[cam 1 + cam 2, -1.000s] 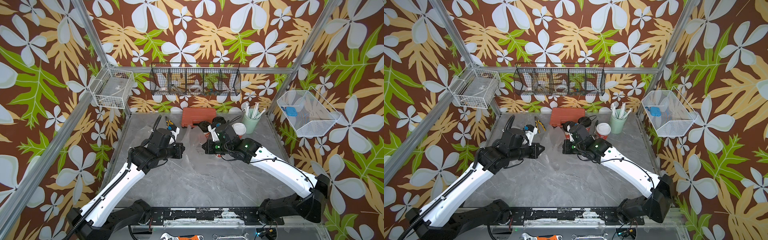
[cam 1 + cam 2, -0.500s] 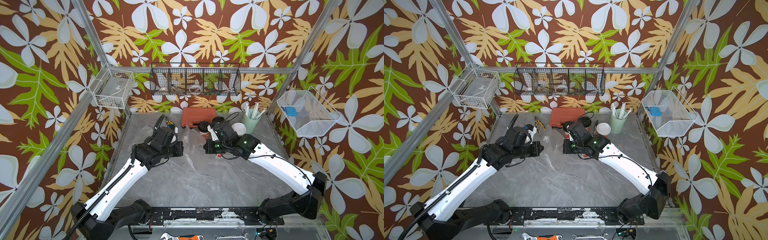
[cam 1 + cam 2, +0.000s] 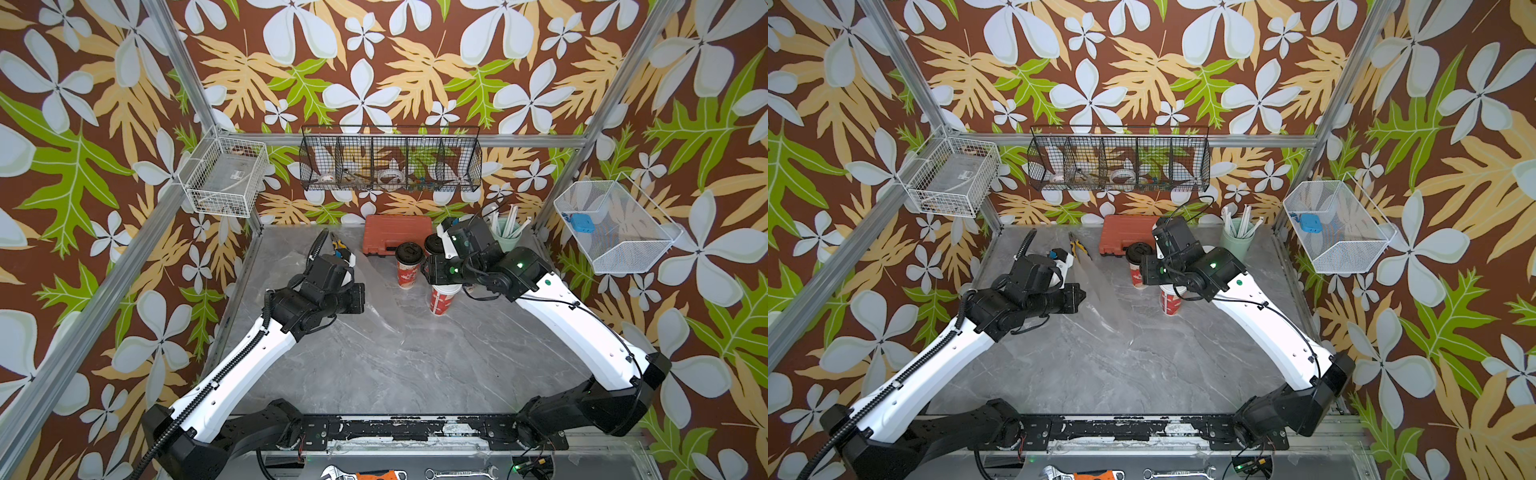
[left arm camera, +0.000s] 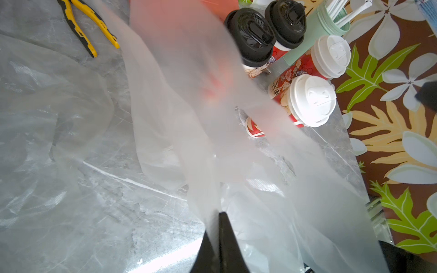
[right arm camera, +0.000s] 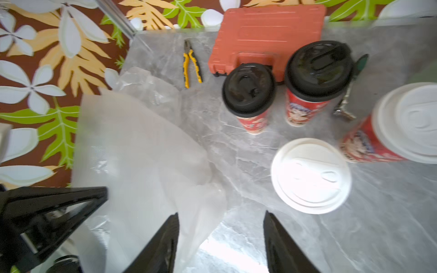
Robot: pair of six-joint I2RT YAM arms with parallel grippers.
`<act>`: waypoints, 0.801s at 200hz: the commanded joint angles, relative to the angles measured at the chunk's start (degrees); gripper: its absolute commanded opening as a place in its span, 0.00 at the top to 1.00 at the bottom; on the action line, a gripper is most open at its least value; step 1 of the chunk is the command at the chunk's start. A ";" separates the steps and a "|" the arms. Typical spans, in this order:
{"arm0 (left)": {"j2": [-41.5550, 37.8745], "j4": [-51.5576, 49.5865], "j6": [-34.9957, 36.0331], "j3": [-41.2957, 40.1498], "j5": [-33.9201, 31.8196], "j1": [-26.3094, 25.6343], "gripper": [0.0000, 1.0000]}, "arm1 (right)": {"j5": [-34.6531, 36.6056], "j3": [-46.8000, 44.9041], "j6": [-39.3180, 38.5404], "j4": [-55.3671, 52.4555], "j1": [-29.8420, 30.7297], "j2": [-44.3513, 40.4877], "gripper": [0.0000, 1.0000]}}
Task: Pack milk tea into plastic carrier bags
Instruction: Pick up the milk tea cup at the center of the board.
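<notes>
Four red milk tea cups stand at the back right. The two black-lidded cups (image 5: 248,89) (image 5: 318,71) are farther back than the two white-lidded ones (image 5: 309,175) (image 5: 411,123). Both top views show a black-lidded cup (image 3: 408,266) (image 3: 1137,264) and a white-lidded cup (image 3: 441,299) (image 3: 1170,300). My left gripper (image 4: 218,218) is shut on the film of a clear plastic carrier bag (image 4: 189,123) (image 3: 372,291), held up off the table. My right gripper (image 5: 221,214) is open, above the table beside the nearest white lid. The bag film (image 5: 142,153) hangs clear of its fingers.
An orange tool case (image 3: 397,239), yellow pliers (image 3: 338,243) and a mint-green cup of straws (image 3: 509,235) sit along the back. More clear film (image 5: 146,85) lies crumpled near the pliers. Wire baskets (image 3: 226,176) (image 3: 615,226) hang on the walls. Wrenches (image 3: 457,473) lie at the front edge.
My right gripper has moved back toward the cups and its jaws have come apart. The left arm has barely shifted and still holds the bag.
</notes>
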 commanded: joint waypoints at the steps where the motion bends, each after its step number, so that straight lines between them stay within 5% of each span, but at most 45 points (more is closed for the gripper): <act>1: -0.73 2.70 3.76 -0.56 -0.31 0.17 1.00 | 6.00 1.95 -3.66 -7.00 -1.21 1.11 0.37; 28: -1.31 4.68 5.62 -0.07 1.02 0.17 1.00 | 8.42 2.55 -4.33 -9.16 -2.08 2.70 0.34; 40: -1.07 4.92 6.20 0.70 1.90 0.17 1.00 | 9.14 2.86 -4.42 -9.98 -2.45 3.32 0.23; 160: -2.08 10.28 6.11 -3.69 8.69 3.25 1.00 | 7.96 1.44 -3.97 -9.39 -5.48 7.98 0.13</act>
